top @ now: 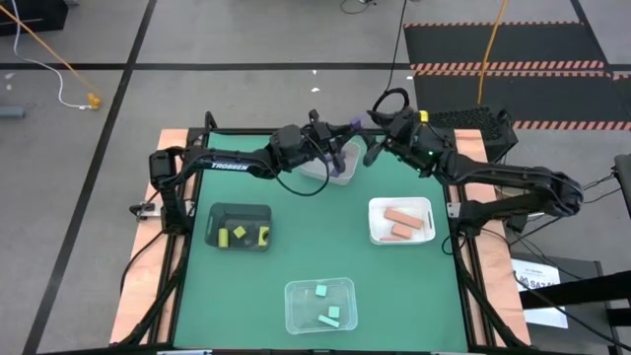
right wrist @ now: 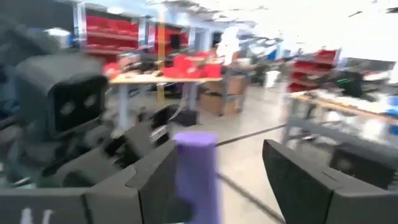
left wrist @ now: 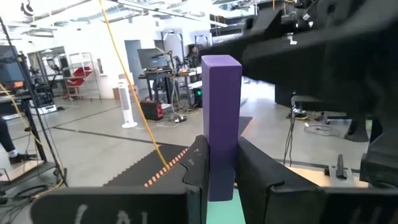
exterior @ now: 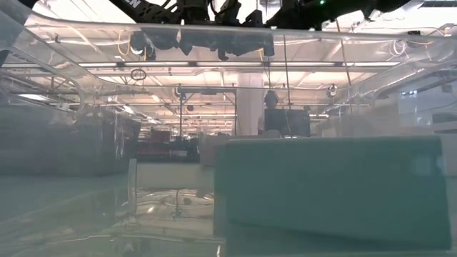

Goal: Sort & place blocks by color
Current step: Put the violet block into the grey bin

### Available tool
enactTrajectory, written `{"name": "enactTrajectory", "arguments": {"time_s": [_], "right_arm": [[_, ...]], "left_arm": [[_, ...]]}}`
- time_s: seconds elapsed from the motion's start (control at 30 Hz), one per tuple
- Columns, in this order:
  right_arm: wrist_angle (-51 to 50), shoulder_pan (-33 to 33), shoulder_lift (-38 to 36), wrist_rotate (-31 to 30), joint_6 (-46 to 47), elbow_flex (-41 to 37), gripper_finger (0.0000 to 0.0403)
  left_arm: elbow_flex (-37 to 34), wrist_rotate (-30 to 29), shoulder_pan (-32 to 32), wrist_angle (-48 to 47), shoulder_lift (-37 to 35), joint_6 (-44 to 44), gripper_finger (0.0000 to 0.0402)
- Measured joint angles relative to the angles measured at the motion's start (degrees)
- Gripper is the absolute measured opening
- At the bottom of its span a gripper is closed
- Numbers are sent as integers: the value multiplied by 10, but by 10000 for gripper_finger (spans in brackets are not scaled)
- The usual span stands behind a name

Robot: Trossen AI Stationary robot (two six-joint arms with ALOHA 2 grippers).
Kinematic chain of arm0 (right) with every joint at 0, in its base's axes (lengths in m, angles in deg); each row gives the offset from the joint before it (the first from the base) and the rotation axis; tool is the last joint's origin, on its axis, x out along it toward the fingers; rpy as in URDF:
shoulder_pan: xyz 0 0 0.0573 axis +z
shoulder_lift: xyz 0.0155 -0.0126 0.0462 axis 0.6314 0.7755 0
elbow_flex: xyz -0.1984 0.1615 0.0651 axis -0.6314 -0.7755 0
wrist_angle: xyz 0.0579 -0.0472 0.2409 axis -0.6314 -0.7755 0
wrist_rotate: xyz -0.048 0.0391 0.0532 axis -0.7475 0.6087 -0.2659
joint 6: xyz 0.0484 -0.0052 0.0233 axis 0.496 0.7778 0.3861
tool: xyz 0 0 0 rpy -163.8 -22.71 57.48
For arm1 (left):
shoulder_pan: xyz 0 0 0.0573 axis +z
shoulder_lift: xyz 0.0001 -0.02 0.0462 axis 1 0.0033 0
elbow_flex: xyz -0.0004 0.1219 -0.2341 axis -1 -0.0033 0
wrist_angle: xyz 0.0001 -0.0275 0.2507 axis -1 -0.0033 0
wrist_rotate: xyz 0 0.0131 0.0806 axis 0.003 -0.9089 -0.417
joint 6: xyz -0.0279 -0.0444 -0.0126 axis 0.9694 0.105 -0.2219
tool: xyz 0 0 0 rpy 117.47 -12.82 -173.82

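Note:
My left gripper is shut on a purple bar and holds it in the air over the table's far middle, above a pale grey tray. My right gripper faces it from the right and is open. In the right wrist view its fingers stand on either side of the bar's free end, with a wide gap on one side. Yellow blocks lie in the black tray. Salmon bars lie in the white tray. Mint blocks lie in the clear tray. My left gripper pinches the purple bar between its two fingers by one end. The fingers lie across the bar, coming roughly level from the table's left. Most of the bar sticks up above the fingertips. The bar is lifted clear of the table.
The four trays sit around the green mat: grey far, black left, white right, clear near. The mat's middle is bare. The low view looks through the clear tray's wall at a mint block. Both arms meet at the far edge.

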Motion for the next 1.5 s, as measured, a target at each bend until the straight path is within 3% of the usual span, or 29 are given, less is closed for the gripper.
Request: {"name": "enactTrajectory", "arguments": {"time_s": [0.17, 0.4, 0.63, 1.0, 1.23, 1.5], "right_arm": [[-37, -1, -49, -40, 1, 0, 231], [-127, -1, -91, -35, 91, 0, 227], [-161, 0, -93, 0, 171, -40, 226], [-162, 2, -96, 59, 319, -145, 226], [-160, 2, -96, 113, 333, -183, 226], [-160, 2, -96, 114, 339, -210, 226]], "left_arm": [[0, -2, 17, -11, -24, 5, 56], [0, -5, 47, -45, -94, 6, 53], [0, -5, 50, -150, -129, 19, 58], [-1, -5, 56, -457, -120, 144, 55], [-10, -5, 60, -452, -62, 196, 55], [-10, 12, 60, -453, -15, 214, 57]]}}
